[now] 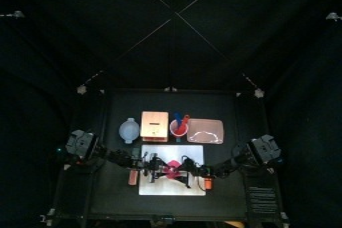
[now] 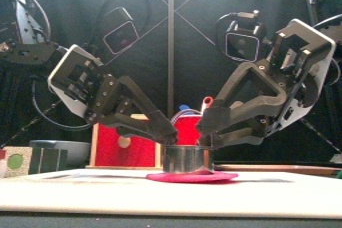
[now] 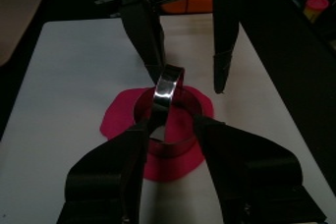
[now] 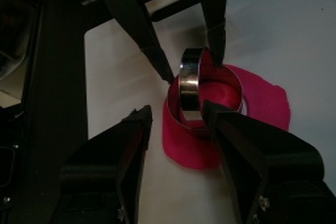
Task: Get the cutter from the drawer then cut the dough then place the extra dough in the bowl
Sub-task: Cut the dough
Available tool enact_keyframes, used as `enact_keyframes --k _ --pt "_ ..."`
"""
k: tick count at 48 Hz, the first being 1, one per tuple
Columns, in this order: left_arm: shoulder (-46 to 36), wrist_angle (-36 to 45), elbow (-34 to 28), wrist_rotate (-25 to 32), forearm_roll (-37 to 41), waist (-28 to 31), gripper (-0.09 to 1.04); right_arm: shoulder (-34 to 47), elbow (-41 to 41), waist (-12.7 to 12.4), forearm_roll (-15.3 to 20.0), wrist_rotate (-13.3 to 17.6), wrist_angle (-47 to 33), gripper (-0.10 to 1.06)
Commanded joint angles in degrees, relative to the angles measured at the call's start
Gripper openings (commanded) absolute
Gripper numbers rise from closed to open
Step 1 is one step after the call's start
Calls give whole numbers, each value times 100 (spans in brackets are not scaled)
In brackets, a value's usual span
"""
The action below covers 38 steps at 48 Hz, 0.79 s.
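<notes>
Nearest the front-view camera lies the white cutting board (image 2: 94, 187), at the middle of the table's front edge. The pink dough (image 2: 201, 177) lies flat on it, and the metal cutter (image 2: 187, 159) stands upright on the dough, rim down, as cutting requires. The left gripper (image 2: 166, 138) and right gripper (image 2: 210, 138) flank the cutter from opposite sides, both close to its upper rim; judged from the pose, this suits pressing it down evenly. The top view adds the layout behind the board, a row running from the table's left toward its right: blue-grey bowl (image 1: 130, 129), wooden box (image 1: 155, 124), red cup (image 1: 183, 123), pink tray (image 1: 207, 129). The bowl sits well apart from the dough, so the extra-dough step appears not yet done. In the left wrist view, cutter and dough sit directly ahead; whether the left gripper clamps the cutter cannot be told. In the right wrist view, the right gripper's jaws stand apart with board and dough visible between them, holding nothing. Dough also shows inside the cutter's ring, a detail the level front view cannot give.
</notes>
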Motion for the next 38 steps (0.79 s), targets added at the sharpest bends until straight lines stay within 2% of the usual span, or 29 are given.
enact_keyframes --k 1,9,38 --pt "-220 -26 -44 26 18 -9 78 -202 -53 -26 0 18 53 84" --pt "-220 -26 -44 26 9 -9 78 -237 -114 -70 -26 9 53 84" --pt "-316 -26 -44 35 18 44 78 -712 -255 -316 -598 35 79 84"
